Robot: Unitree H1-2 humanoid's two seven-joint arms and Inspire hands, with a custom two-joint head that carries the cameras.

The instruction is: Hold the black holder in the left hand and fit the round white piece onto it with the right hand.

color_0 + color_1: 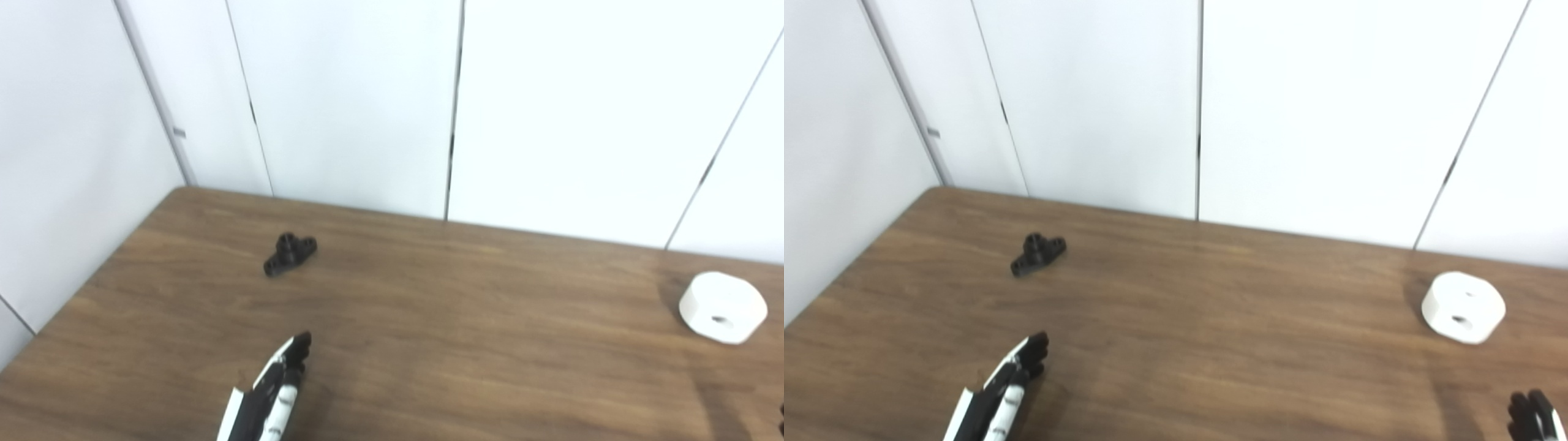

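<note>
We are only starting the reach; nothing is being held yet, so both pickups and the fitting are, in our judgement, still ahead. Our left hand (pixel 272 389) is coming in from the bottom edge, its fingers (pixel 1032 352) lying long and close together, pointing up and away over the wooden table (pixel 429 318). It is gripping nothing, though how far its fingers are spread we cannot tell from this edge-on angle. The black holder (pixel 290 253) is lying flat on the table beyond those fingertips, well apart from them and roughly straight ahead, with its raised round boss standing up between two flat ears. Next, we judge, the left hand is needing to travel forward, spread over the holder and close on its ears, leaving the boss free. Far to the right, near the table's edge, the round white piece (pixel 1462 306) is resting with holes showing in its top face. Our right hand (pixel 1534 416) is barely entering at the bottom right corner, only dark fingertips showing, well short of the white piece; its state we cannot tell.
</note>
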